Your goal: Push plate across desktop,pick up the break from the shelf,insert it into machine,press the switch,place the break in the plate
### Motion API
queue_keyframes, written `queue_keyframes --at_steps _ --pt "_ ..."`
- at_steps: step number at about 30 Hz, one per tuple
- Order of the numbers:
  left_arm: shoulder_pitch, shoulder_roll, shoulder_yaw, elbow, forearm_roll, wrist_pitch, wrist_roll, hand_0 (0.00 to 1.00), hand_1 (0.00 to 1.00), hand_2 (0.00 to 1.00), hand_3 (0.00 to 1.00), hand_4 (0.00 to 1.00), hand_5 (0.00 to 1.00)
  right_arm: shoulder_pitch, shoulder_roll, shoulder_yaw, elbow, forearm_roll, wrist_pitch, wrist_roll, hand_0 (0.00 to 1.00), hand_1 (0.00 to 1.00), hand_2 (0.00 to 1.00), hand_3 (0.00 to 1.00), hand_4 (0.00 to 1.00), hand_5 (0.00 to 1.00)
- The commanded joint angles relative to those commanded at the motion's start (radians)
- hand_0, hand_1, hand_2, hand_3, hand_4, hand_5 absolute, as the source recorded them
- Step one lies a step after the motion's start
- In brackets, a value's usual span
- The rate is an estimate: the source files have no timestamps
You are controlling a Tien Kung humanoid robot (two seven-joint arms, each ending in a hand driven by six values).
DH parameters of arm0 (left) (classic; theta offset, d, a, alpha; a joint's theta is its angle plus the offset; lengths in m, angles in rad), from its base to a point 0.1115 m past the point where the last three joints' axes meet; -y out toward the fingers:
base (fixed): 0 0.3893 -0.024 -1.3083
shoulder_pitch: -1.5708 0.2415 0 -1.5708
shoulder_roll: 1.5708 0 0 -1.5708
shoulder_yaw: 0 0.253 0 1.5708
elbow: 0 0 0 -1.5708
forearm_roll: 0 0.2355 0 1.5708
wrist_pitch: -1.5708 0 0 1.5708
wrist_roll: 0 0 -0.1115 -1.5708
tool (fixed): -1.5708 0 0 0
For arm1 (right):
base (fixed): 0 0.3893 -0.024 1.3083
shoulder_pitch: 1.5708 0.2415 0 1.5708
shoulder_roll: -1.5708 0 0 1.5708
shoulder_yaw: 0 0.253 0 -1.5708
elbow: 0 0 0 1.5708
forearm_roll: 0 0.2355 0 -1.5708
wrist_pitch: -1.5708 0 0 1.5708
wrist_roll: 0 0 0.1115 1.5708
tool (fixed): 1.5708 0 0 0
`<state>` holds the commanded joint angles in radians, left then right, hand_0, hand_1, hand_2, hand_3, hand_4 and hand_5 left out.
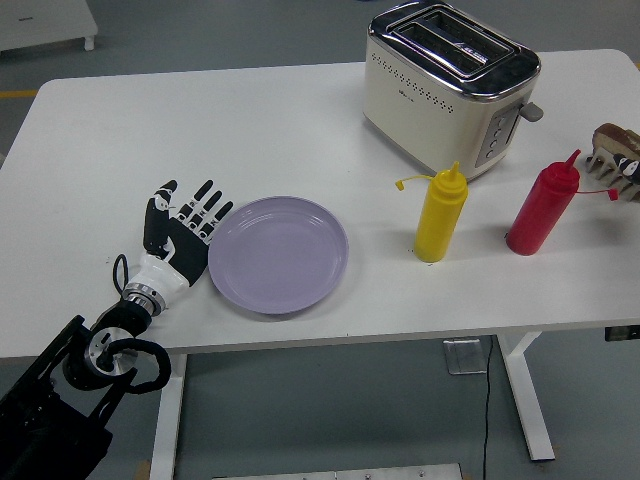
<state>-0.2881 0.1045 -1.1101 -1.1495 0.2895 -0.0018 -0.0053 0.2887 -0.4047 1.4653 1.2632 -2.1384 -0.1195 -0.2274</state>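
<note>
A lilac plate [279, 253] lies flat on the white table [200, 120], left of centre. My left hand [183, 231] rests against the plate's left rim, fingers spread flat and holding nothing. The cream and chrome toaster [450, 83] stands at the back right with both slots facing up and its lever [531, 110] on the right end. At the far right edge a slice of bread [618, 137] stands in a small toothed rack [615, 172], partly cut off by the picture. My right arm is out of view except for fingertips at the rack.
A yellow squeeze bottle [439, 213] and a red squeeze bottle [541, 205] stand between the plate and the rack, in front of the toaster. The table's near edge runs just below the plate.
</note>
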Motion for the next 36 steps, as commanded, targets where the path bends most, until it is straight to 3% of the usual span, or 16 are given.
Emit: queue_keyframes --at_steps 1,2,7,8,13,14,22,25,26,31,32,36 --pt "-0.002 -0.002 0.006 0.001 -0.002 0.0 0.0 0.908 0.952 0.998 0.892 0.621 0.998 0.008 -0.002 -0.008 -0.009 -0.003 -0.001 -0.003 0.848 0.814 0.844 0.852 0.787 0.28" --pt "-0.004 -0.004 0.011 0.002 -0.003 0.0 0.0 0.907 0.949 0.998 0.89 0.622 0.998 0.016 -0.004 -0.016 -0.018 -0.007 -0.003 -0.006 0.707 0.709 0.7 0.745 0.749 0.267" --pt "-0.013 -0.013 0.034 0.007 -0.009 0.0 -0.001 0.907 0.949 0.998 0.89 0.622 0.998 0.054 -0.013 -0.053 -0.067 -0.022 -0.016 -0.021 0.707 0.709 0.7 0.745 0.749 0.267" --pt "-0.015 -0.014 0.038 0.008 -0.009 0.0 -0.001 0.905 0.949 0.998 0.89 0.622 0.998 0.06 -0.014 -0.058 -0.077 -0.023 -0.021 -0.022 0.652 0.666 0.65 0.703 0.704 0.237" --pt "-0.022 -0.019 0.051 0.013 -0.013 0.0 -0.001 0.905 0.949 0.998 0.89 0.622 0.998 0.083 -0.015 -0.073 -0.114 -0.025 -0.033 -0.024 0.652 0.666 0.65 0.703 0.704 0.237" --pt "-0.024 -0.02 0.055 0.013 -0.013 -0.001 -0.001 0.904 0.949 0.998 0.89 0.622 0.998 0.086 -0.015 -0.076 -0.121 -0.024 -0.033 -0.024 0.576 0.61 0.589 0.665 0.666 0.208" --pt "-0.042 -0.031 0.071 0.021 -0.02 -0.004 -0.002 0.901 0.946 0.998 0.889 0.622 0.998 0.107 -0.017 -0.097 -0.159 -0.015 -0.035 -0.016 0.533 0.578 0.562 0.639 0.666 0.215" --pt "-0.053 -0.037 0.077 0.025 -0.022 -0.007 -0.003 0.901 0.946 0.998 0.889 0.622 0.998 0.112 -0.018 -0.101 -0.166 -0.015 -0.041 -0.008 0.533 0.578 0.562 0.639 0.666 0.215" --pt "-0.056 -0.039 0.079 0.026 -0.023 -0.008 -0.002 0.895 0.945 0.998 0.888 0.622 0.998 0.113 -0.019 -0.102 -0.167 -0.015 -0.043 -0.006 0.461 0.525 0.519 0.582 0.632 0.187" --pt "-0.071 -0.045 0.092 0.032 -0.027 -0.012 -0.001 0.895 0.945 0.998 0.888 0.622 0.998 0.117 -0.021 -0.108 -0.169 -0.018 -0.058 0.008 0.461 0.525 0.519 0.582 0.632 0.187" --pt "-0.072 -0.045 0.093 0.03 -0.028 -0.011 0.0 0.89 0.94 0.998 0.886 0.62 0.998 0.117 -0.021 -0.109 -0.167 -0.018 -0.066 0.011 0.391 0.466 0.502 0.55 0.537 0.132" --pt "-0.066 -0.043 0.079 0.014 -0.021 -0.006 0.001 0.89 0.94 0.998 0.886 0.62 0.998 0.115 -0.023 -0.111 -0.152 -0.018 -0.095 0.023 0.391 0.466 0.502 0.55 0.537 0.132"
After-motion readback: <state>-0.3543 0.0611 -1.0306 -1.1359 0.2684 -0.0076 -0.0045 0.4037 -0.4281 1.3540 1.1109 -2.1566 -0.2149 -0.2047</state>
